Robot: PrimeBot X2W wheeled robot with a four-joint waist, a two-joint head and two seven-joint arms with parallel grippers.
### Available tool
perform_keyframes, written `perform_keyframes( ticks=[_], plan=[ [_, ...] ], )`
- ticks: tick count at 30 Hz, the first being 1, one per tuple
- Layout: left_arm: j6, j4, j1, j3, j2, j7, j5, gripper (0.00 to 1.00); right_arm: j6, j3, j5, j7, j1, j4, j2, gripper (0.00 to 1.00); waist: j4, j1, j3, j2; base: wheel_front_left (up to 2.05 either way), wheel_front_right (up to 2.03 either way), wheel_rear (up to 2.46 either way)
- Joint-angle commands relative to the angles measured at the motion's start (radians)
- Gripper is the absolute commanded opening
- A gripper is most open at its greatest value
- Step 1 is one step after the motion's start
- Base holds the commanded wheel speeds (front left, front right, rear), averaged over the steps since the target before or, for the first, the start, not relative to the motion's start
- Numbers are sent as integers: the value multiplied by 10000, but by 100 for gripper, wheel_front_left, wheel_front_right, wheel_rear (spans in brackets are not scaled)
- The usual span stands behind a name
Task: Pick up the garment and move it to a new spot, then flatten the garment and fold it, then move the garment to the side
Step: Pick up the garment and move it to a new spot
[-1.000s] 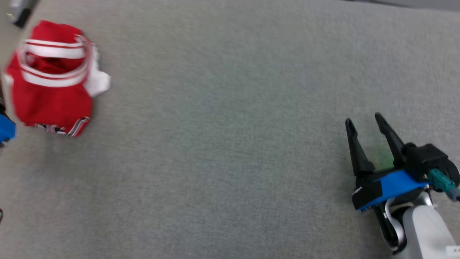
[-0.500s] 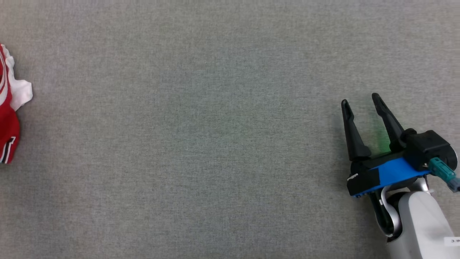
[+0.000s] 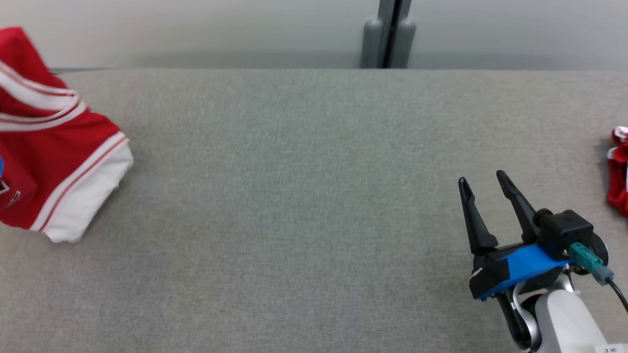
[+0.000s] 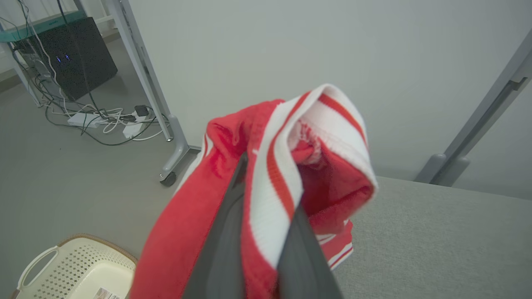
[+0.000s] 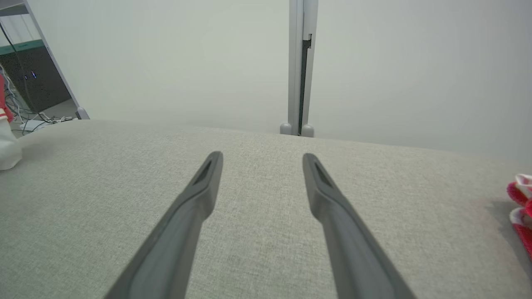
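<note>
Since a second ago, the left tool [image 4: 266, 195] has gone from wide to closed. The garment [image 3: 54, 162], then a crumpled heap lying flat, now hangs bunched from it. The head camera has swung too, so the shift of the whole picture is not the things moving.

Table [image 3: 304, 196]: grey cloth top, bare across the middle, wall behind its far edge.

Garment: red with white bands, at the table's left edge, toward the far corner. It is lifted by its striped band and the lower white hem droops over the table. Whether the hem touches the top, I cannot tell.

Progress, as judged: pick-up just made, first step only begun. Left to do: carry to a new spot, set down, flatten, fold, move aside. The open middle of the table looks the likely spot.

Right arm: pale forearm comes in at the near right corner. The right tool [image 3: 481, 177] points toward the far edge, low over the table, fingers spread and empty. Idle, and well apart from the garment.

Left arm: the wrist view looks along the fingers, past the left edge to the floor. The fingers pinch a fold of the band between them, with cloth draped over both.

Red cloth [image 3: 619, 171]: a second piece, at the right edge, untouched.

Basket [image 4: 62, 265]: pale, perforated, on the floor off the left edge.
</note>
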Motion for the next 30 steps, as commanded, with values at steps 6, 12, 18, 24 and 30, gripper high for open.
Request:
perform_keyframes(
  ticks=[6,12,18,24,30],
  plan=[
    [-451,-1586,-1231,-826,-246,547,281,0,4,44,208,149,454,-62,-10,100,-656,4,-1250,0,0,0,0],
    [-794,-2732,-2201,-1866,-1105,997,342,0,2,174,288,296,501,-242,-43,100,-1182,4,-1473,0,0,0,0],
    [-1065,-2784,-2694,-3041,-2203,1458,262,0,4,406,321,344,289,-369,12,100,-1905,4,-1204,0,0,0,0],
    [-1192,-2225,-2490,-3821,-3106,1393,128,0,4,619,373,230,30,-364,121,100,-2699,4,-587,0,0,0,0],
    [-959,-665,-2048,-4093,-3386,809,417,0,4,854,505,21,-316,-289,264,100,-3417,4,116,0,0,0,0]
  ],
)
